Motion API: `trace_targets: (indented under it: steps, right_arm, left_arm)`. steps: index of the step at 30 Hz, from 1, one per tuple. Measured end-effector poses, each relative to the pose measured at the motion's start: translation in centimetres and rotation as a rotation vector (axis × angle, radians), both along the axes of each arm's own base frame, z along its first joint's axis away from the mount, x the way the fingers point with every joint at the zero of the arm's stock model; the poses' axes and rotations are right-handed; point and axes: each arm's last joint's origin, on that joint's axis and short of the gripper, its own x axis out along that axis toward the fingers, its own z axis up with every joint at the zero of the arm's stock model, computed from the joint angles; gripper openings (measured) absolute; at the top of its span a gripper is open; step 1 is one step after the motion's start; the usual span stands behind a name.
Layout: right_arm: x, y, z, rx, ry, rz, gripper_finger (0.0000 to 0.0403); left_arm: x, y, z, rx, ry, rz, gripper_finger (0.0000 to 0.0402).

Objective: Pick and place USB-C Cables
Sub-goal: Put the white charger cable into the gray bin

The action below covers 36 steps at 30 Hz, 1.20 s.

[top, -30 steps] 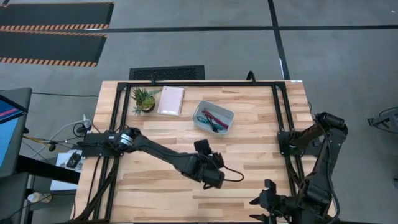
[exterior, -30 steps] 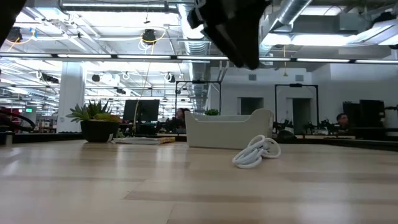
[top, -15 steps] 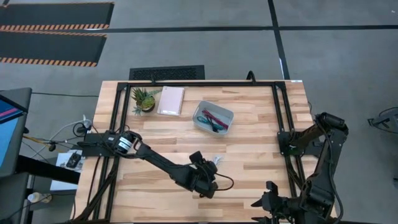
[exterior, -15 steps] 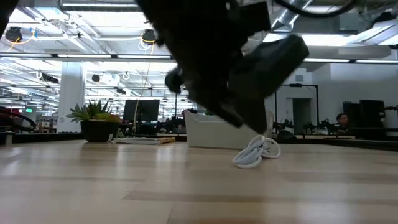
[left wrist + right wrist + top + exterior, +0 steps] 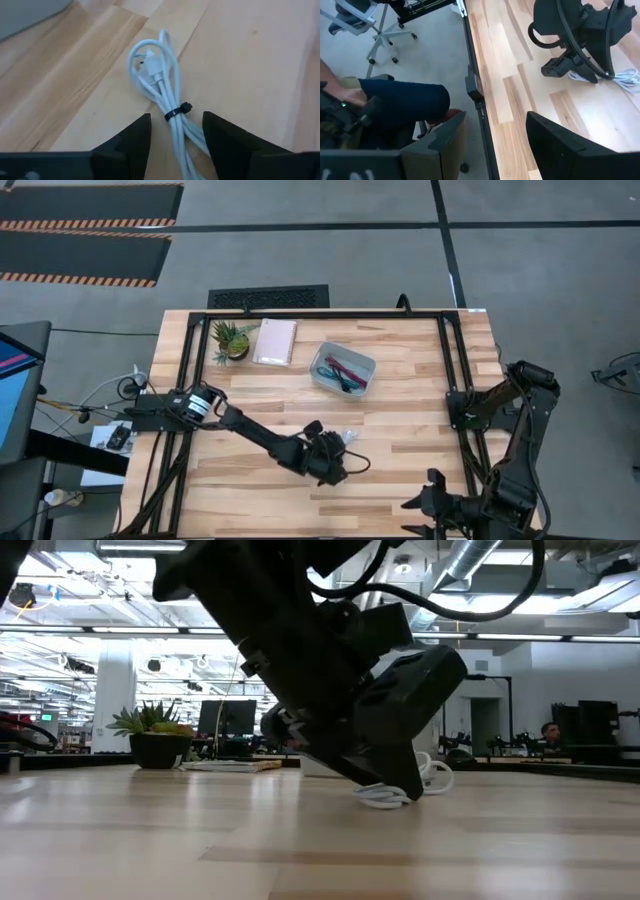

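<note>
**Left claw straddling the white cable, grip not yet made**

Your left claw (image 5: 172, 137) is sitting low over the tabletop (image 5: 420, 380), fingers spread apart with the white cable (image 5: 162, 95) running between them. Nothing is being held; the bundle is lying flat on the wood, its small black tie (image 5: 176, 111) just ahead of the fingertips. In the low view the claw (image 5: 395, 785) is pressing down almost onto the cable (image 5: 385, 798).

Taking the clear tray (image 5: 343, 368) as your landmark: the white cable (image 5: 345, 437) is lying well apart from it, toward the front edge of the tabletop. Maroon-pink and teal cables are already sitting inside the tray; I cannot pick out the black one. The notebook (image 5: 275, 341) and plant (image 5: 232, 340) are sitting beside the tray, on its left-arm side.

Your right claw (image 5: 490, 145) is parked off the front corner, far from the tray, fingers apart and empty.

Risks from here, as I'm judging them:
- Closing behind the tie may be catching only a strand or two, so the loops dangle and snag the tray rim.
- Fingers are riding very close to the wood; any further descent may be jamming the tips or skidding the bundle sideways.
- A thin, slick bundle may be slipping out during the lift.
</note>
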Motion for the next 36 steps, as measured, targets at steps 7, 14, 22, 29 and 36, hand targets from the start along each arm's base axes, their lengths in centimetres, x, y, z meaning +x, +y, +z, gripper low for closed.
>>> trace_targets:
  steps: [7, 14, 22, 29, 36]
  right_arm:
    - [0.3, -0.3, 0.0, -0.038, -0.034, -0.028, 0.0230]
    - [1.0, -1.1, 0.2, -0.161, -0.122, -0.094, 0.0230]
    - [2.5, -3.4, 0.0, -0.312, -0.131, -0.200, 0.0230]
    - [4.8, -6.9, 1.6, -0.514, -0.151, -0.234, 0.0230]
    - [6.2, -13.3, 5.9, -0.635, -0.171, -0.286, 0.0230]
  left_arm:
    - [0.1, 0.0, 0.0, -0.018, 0.040, -0.066, 0.0033]
    - [-1.4, -0.7, 3.7, -0.035, 0.100, -0.208, 0.0008]
    - [-9.3, 0.7, 17.1, 0.112, -0.049, -0.173, 0.0003]
    - [-20.9, 5.2, 23.2, 0.052, -0.365, -0.004, 0.0003]
    - [-27.7, 8.0, 18.5, -0.066, -0.715, 0.033, 0.0003]
